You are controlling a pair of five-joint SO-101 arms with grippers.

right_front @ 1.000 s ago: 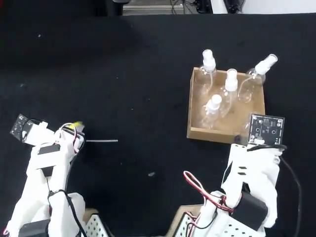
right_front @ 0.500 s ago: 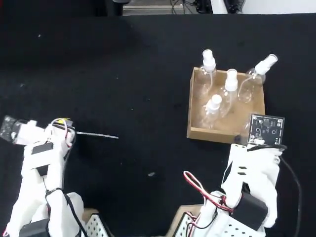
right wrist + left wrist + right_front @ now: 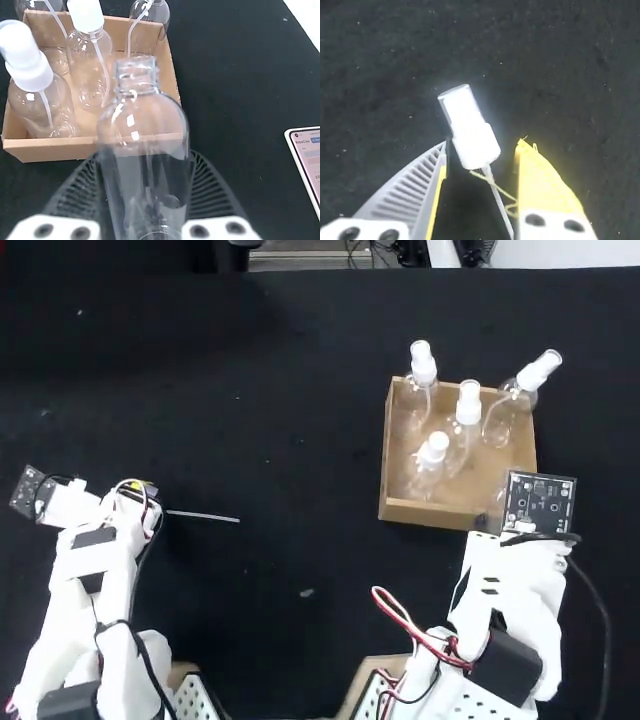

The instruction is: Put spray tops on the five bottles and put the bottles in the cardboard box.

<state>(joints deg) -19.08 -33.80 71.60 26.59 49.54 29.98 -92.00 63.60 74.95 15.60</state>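
High view, left side: my left arm [image 3: 95,550], lower left, has swung its wrist left and then part-way back. The dip tube [image 3: 200,516] pivots with it, its far tip barely shifting.
High view, right side: my right arm [image 3: 510,580] is unmoved, below the cardboard box [image 3: 400,508]. Four capped bottles [image 3: 434,455] stand inside.
Left wrist view: left gripper [image 3: 482,142] spread around the spray top [image 3: 467,125] at centre frame. A gap shows on the yellow jaw's side, so I judge no firm pinch.
Right wrist view: right gripper [image 3: 147,157] clamped on the open-necked bottle [image 3: 142,125] at centre, box at upper left.
Meaning: fifth top probably not secured; capping waits on that grasp.
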